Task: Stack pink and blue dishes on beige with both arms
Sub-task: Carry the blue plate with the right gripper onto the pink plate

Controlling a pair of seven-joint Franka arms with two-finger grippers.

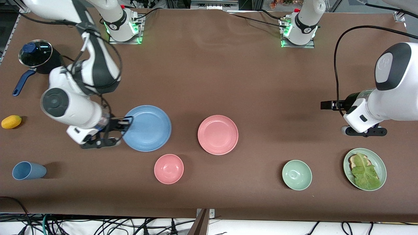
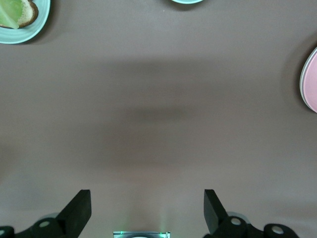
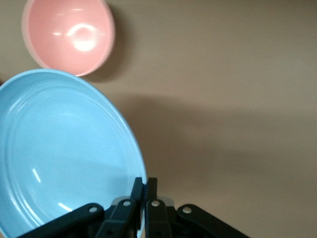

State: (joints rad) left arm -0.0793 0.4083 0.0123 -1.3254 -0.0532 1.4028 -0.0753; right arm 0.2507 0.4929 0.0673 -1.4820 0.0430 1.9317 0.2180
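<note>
Toward the right arm's end of the worktop [image 1: 209,65], the right tool [image 1: 125,123] has its fingers pinched tight on the rim of the blue plate [image 1: 147,128]. The right wrist view shows the two fingers closed together over the plate's edge, with the plate's inner face tilted toward that camera, so the gripped edge looks raised, though how much of the plate is off the worktop cannot be told. An edge grip suits a flat, low-rimmed dish, since there is nothing else to grasp.

The pink plate [image 1: 217,134] lies flat near the middle of the worktop, beside the blue plate and apart from it. The pink bowl [image 1: 168,168] sits nearer the front camera, between the two plates.

No beige plate shows in any view, so where the stack should go cannot be told; the pink plate looks like the nearest flat base.

The left tool [image 2: 147,208] waits with its fingers spread wide and empty, over bare worktop toward the left arm's end, near the green plate [image 1: 380,161] holding bread and a lettuce leaf. A green bowl [image 1: 297,175] and blue cup [image 1: 28,170] stand apart from the work.
</note>
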